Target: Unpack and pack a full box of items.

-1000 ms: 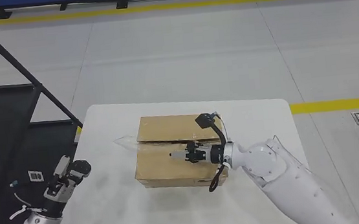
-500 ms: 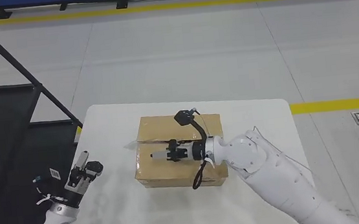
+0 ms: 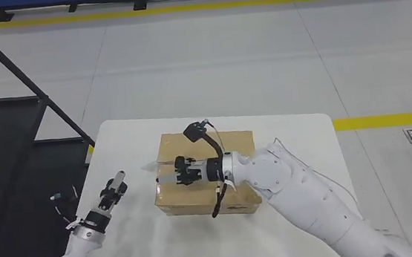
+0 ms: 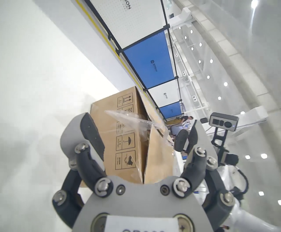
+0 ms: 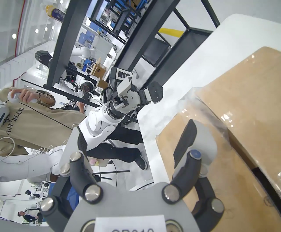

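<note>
A brown cardboard box (image 3: 208, 147) stands in the middle of the white table (image 3: 297, 142). A strip of clear tape (image 3: 148, 164) sticks out past its left end. My right gripper (image 3: 169, 181) hovers open over the left part of the box top, one finger (image 5: 186, 136) just above the cardboard (image 5: 241, 105). A dark gap (image 5: 259, 170) shows between the top flaps. My left gripper (image 3: 117, 186) is open to the left of the box, over the table and apart from it. In the left wrist view the box (image 4: 125, 136) and the loose tape (image 4: 131, 117) lie beyond the open left gripper (image 4: 140, 125).
A black metal frame (image 3: 22, 79) stands off the table's far left corner. The table's left edge (image 5: 151, 153) runs close below the left gripper. Bare tabletop lies in front of the box and to its right.
My right gripper has slid left across the box top, toward its left end. My left arm has swung right, bringing its gripper over the table and nearer the box.
</note>
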{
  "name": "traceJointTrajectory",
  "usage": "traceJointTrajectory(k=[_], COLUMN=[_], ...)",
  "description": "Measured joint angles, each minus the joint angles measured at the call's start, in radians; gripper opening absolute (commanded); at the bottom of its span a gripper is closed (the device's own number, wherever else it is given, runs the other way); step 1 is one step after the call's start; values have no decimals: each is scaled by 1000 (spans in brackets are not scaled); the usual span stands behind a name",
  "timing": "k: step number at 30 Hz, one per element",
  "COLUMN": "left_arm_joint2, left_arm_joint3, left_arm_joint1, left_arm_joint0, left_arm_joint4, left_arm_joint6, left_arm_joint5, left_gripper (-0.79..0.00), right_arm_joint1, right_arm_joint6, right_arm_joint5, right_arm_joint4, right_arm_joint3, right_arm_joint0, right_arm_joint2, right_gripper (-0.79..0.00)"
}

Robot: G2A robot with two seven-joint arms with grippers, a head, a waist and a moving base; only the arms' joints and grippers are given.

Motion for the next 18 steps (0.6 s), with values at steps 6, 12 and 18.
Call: traceJointTrajectory(k=[6, 12, 18], left_arm_joint2=[37, 60, 62], left_arm_joint3=[-141, -227, -232], left_arm_joint1=[3, 5, 3], left_arm_joint0=[39, 70, 71], left_arm_joint4=[500, 914, 844], left_arm_joint6=[182, 238, 229], left_arm_joint5=[119, 249, 257], left_gripper=[0, 0, 0], right_arm_joint1=[50, 100, 128], right_arm_joint6=[-35, -8, 11], right_arm_joint5=[-76, -110, -141], right_arm_joint4=[-53, -64, -68], right_arm_joint3=[-87, -184, -237], right_arm_joint0=[-124, -265, -358], right_arm_joint2=[134, 282, 376], right_gripper=[0, 0, 0])
